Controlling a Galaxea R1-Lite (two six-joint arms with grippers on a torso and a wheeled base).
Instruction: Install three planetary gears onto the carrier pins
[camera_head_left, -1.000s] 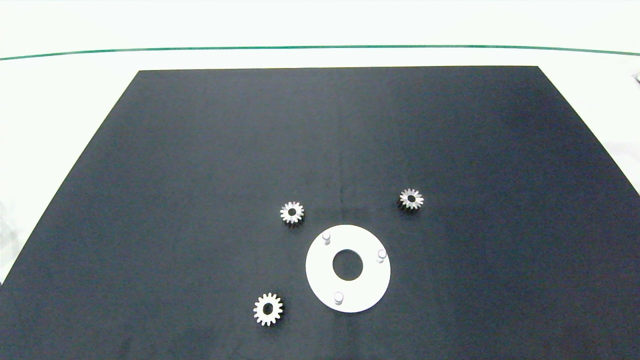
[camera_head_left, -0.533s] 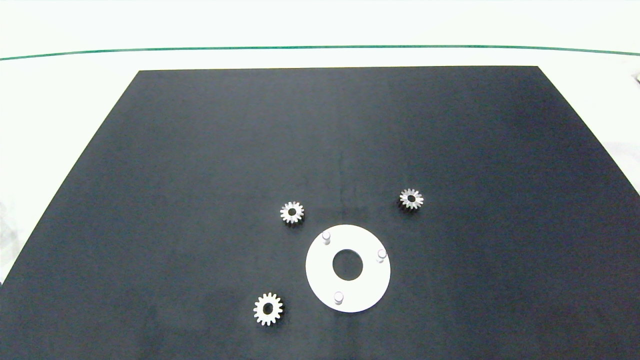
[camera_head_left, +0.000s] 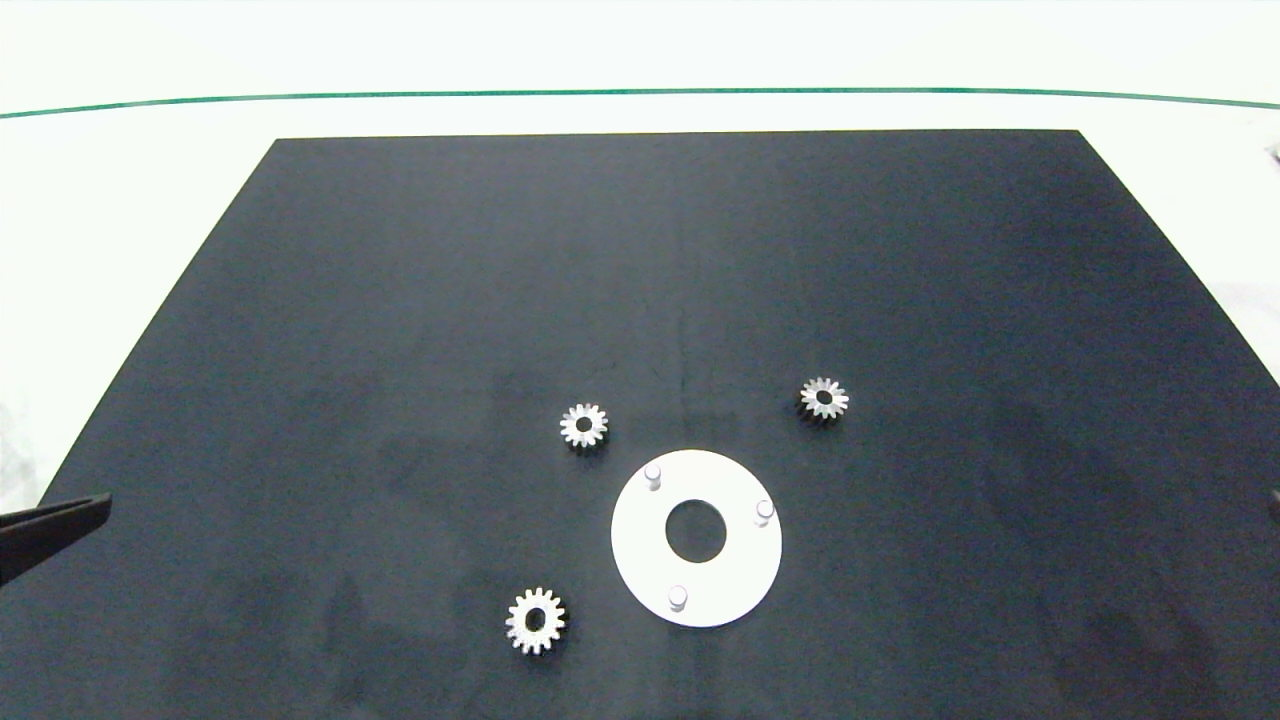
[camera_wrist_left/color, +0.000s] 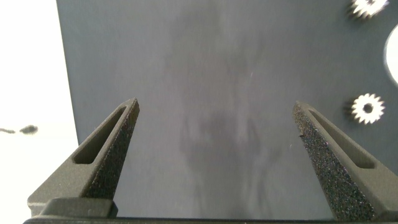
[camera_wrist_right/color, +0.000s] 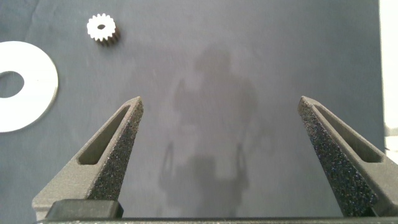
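Three silver planetary gears lie flat on the black mat: one far left of the disc (camera_head_left: 584, 426), one far right (camera_head_left: 824, 398), one near left (camera_head_left: 536, 620). The white disc (camera_head_left: 737, 572) carries three bare carrier pins (camera_head_left: 652, 473), (camera_head_left: 765, 511), (camera_head_left: 678, 597). My left gripper (camera_wrist_left/color: 217, 137) is open over bare mat at its left edge, well left of the gears (camera_wrist_left/color: 367, 110). Only its dark tip (camera_head_left: 70, 515) shows in the head view. My right gripper (camera_wrist_right/color: 221, 134) is open over bare mat, to the right of the disc (camera_wrist_right/color: 37, 93) and a gear (camera_wrist_right/color: 101, 28).
The black mat (camera_head_left: 640, 250) covers most of the white table. A green line (camera_head_left: 640, 93) runs across the far side. The mat's left edge (camera_wrist_left/color: 65, 93) lies just beside my left gripper, and its right edge (camera_wrist_right/color: 380, 74) lies beside my right one.
The left gripper's tip has come into the head view at the left edge. The gears and the disc lie where they were.
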